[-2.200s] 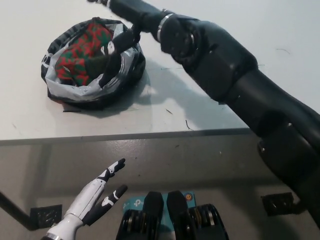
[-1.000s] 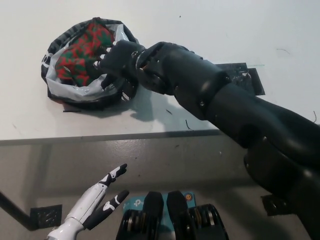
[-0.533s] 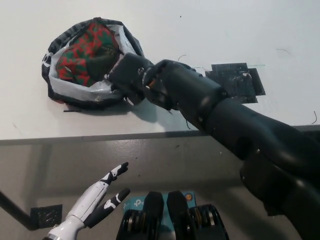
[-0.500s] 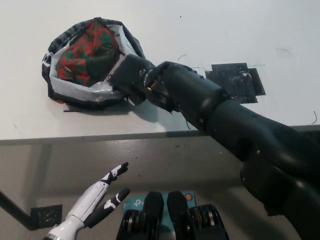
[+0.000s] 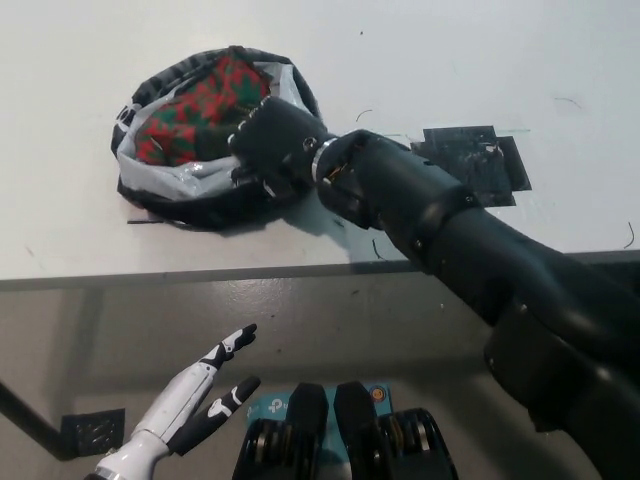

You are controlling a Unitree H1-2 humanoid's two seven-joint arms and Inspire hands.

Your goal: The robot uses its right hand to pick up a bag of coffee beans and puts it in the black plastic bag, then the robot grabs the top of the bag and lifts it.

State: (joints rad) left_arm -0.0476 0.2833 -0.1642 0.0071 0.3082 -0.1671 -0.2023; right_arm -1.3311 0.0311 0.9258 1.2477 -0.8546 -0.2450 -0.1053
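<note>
No brand name or writing can be read on either bag here; the one bag of coffee beans (image 5: 200,110) shows only a red-and-green pattern, and it lies inside the single black plastic bag (image 5: 175,190), whose rim is rolled down around it with a pale grey lining showing. The plastic bag sits on the white table (image 5: 420,60), toward its near left part. The black right hand (image 5: 272,150) is at the bag's right rim, its fingers curled over and closed on that edge (the fingertips themselves are hidden, so how much plastic they pinch is unclear); the coffee bag lies just to the left of the hand, inside the rim. One patch of dark tape (image 5: 475,165) lies on the table beyond the forearm. The white left hand (image 5: 190,410) rests low below the table edge, fingers spread and holding nothing.
</note>
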